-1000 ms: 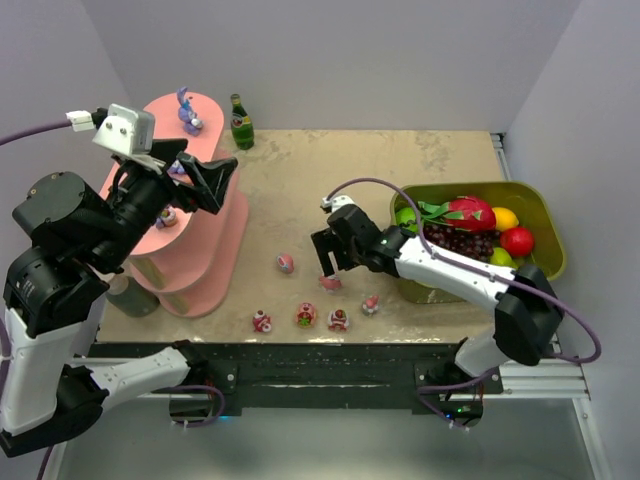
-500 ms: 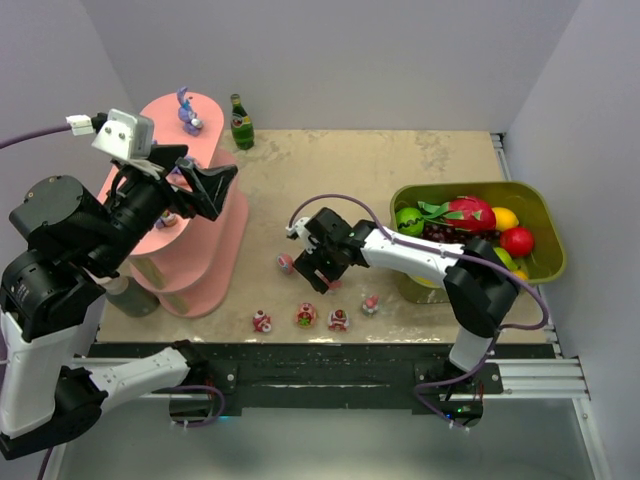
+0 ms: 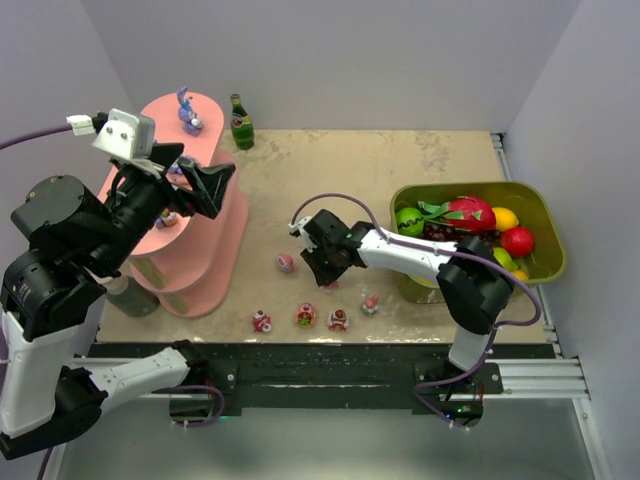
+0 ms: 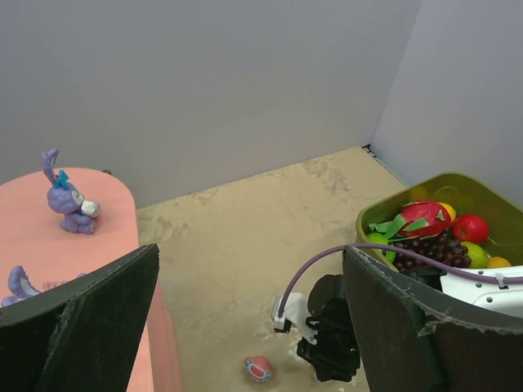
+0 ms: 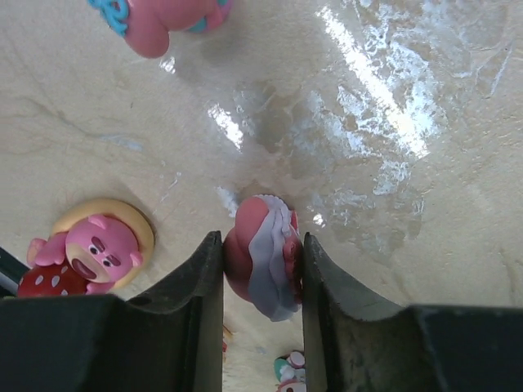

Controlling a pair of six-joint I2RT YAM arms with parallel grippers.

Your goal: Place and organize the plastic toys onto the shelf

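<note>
Grey walls (image 3: 350,60) close the beige surface (image 3: 400,170); the pink shelf (image 3: 200,250) stands at 9 o'clock, a fruit tub (image 3: 545,225) at 3 o'clock. At the centre the right claw (image 3: 326,272) grasps a red-and-white toy (image 5: 261,273); the left claw (image 4: 249,318) hangs released near the shelf.

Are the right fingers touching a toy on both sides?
Yes, the right wrist view shows both fingers pressed against the sides of a pink-and-white toy on the table.

The shelf (image 3: 205,250) stands left on the table (image 3: 350,170), the fruit tub (image 3: 548,238) right, loose toys (image 3: 305,316) between them.
</note>
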